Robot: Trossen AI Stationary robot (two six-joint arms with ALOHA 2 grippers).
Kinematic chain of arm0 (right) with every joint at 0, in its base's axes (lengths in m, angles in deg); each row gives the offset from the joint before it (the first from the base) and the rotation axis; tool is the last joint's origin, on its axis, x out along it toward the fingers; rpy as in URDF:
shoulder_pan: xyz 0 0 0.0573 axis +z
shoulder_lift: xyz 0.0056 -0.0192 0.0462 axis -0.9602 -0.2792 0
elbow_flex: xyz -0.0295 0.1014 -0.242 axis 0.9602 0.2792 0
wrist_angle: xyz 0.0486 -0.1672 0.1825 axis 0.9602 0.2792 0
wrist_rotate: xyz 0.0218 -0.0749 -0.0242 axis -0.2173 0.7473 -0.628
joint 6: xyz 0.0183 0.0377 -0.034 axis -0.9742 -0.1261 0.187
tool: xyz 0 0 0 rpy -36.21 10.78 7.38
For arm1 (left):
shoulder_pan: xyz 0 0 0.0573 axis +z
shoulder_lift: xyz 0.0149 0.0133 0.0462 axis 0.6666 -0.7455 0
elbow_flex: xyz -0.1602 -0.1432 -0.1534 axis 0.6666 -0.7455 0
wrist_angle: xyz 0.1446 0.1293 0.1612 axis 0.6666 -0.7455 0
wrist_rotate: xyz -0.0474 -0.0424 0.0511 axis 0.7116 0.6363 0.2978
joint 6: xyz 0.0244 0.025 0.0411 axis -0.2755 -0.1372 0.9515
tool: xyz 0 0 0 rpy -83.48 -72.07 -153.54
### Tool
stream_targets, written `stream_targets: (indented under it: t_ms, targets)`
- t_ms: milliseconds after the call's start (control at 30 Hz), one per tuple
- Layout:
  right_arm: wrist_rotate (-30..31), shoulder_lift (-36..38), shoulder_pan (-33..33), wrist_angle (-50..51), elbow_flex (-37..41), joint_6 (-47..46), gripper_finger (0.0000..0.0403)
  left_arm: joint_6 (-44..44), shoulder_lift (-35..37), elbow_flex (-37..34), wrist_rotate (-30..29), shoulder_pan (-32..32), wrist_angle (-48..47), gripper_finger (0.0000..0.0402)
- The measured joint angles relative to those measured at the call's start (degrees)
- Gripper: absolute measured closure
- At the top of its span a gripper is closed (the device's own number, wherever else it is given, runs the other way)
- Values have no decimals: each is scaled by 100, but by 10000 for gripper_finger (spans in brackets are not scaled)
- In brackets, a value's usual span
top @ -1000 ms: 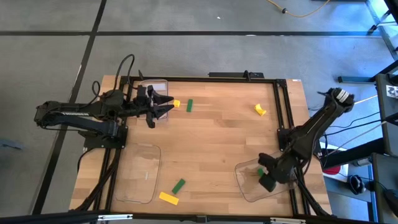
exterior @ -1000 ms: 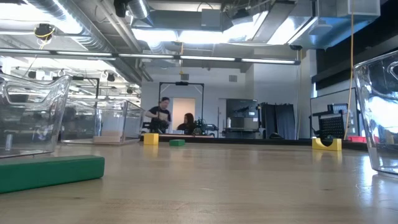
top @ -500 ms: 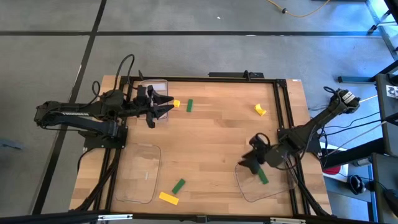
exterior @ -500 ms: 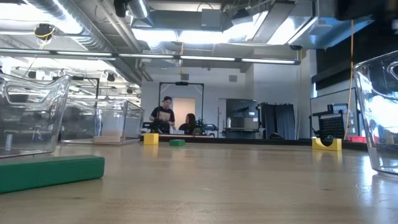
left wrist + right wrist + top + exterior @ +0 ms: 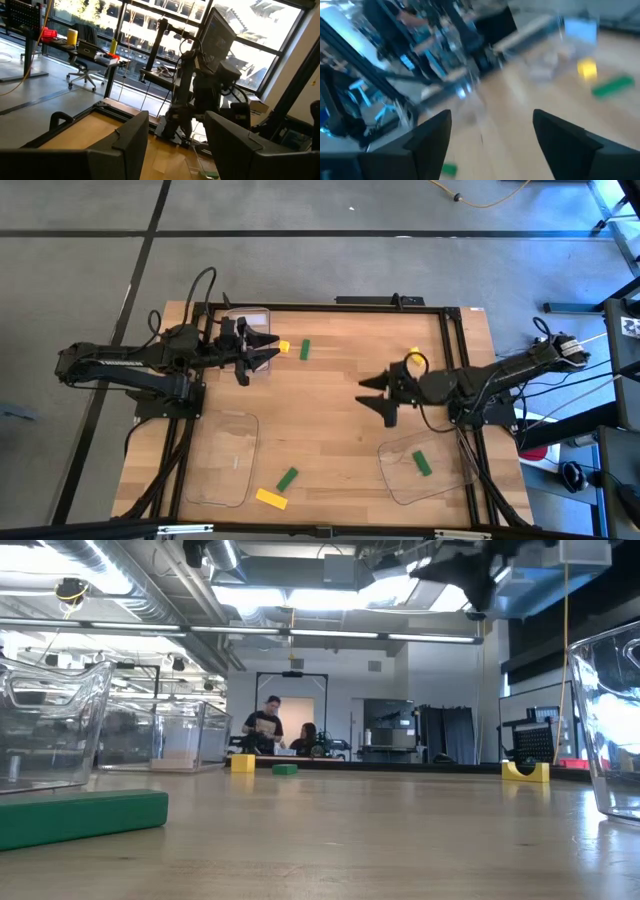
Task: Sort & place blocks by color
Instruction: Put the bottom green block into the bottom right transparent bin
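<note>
In the high view my right gripper (image 5: 374,399) hangs open over the table's middle right, holding nothing; its wrist view (image 5: 492,142) shows the gap between its fingers. One green block (image 5: 422,464) lies flat in the near-right clear tray (image 5: 392,480). A yellow block (image 5: 418,358) sits by the right arm. My left gripper (image 5: 273,348) waits open beside the far-left tray (image 5: 250,316), next to a yellow block (image 5: 284,347) and a green block (image 5: 305,349). A green block (image 5: 287,478) and a yellow block (image 5: 271,498) lie near the table's near edge.
A clear tray (image 5: 222,460) stands at the near left. The black frame rail (image 5: 452,350) runs along the table's right side. In the low view the near green block (image 5: 80,815) lies in front, and people (image 5: 268,728) stand in the room beyond.
My right gripper has left the near-right tray, risen, and swung toward the table's far edge and left, out over the middle. The green block that was under it now lies in that tray. My left arm has kept still.
</note>
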Motion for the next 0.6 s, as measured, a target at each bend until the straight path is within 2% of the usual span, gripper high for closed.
stream_targets:
  t_ms: [133, 333, 500, 600]
  targets:
    - [-470, 2, -417, -745, 0, 793, 122, 0, 0, 0, 0, 0, -2, 216]
    - [-484, 4, -742, -1325, -252, 2359, 122, 0, 0, 0, 0, 0, -2, 216]
    - [-483, 7, -811, -1327, -505, 2999, 122, -1, -1, 0, 0, 0, -1, 216]
    - [-482, 7, -810, -1326, -533, 3007, 122, 0, 0, 0, 0, 0, 0, 216]
